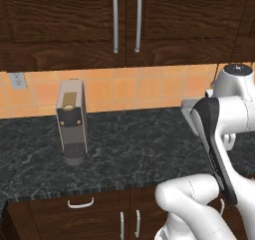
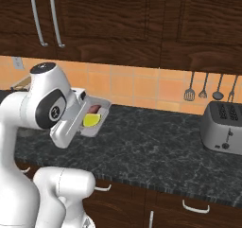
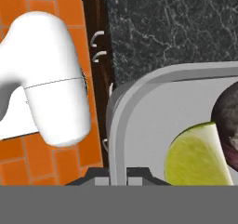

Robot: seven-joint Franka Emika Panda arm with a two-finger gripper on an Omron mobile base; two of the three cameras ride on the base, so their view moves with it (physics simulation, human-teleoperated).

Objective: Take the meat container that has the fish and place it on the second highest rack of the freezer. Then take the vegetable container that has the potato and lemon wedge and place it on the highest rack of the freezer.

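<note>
My gripper [image 3: 118,174] is shut on the rim of the grey vegetable container [image 3: 116,111], which hangs above the black counter. Inside it lie the yellow lemon wedge [image 3: 197,155] and, beside it, the dark potato [image 3: 228,121]. From the right base view the vegetable container [image 2: 103,112] sticks out from behind my white hand, tilted, with the lemon wedge [image 2: 92,120] below the potato [image 2: 94,109]. In the left base view a grey edge of the container [image 1: 187,109] shows past the arm. The meat container, the fish and the freezer with its racks are out of view.
A coffee machine [image 1: 72,122] stands on the counter [image 1: 129,144] at the left. A toaster [image 2: 222,127] sits at the right under hanging utensils [image 2: 203,87]. Dark wood cabinets [image 1: 124,25] hang above the orange tiles, with drawers below the counter edge.
</note>
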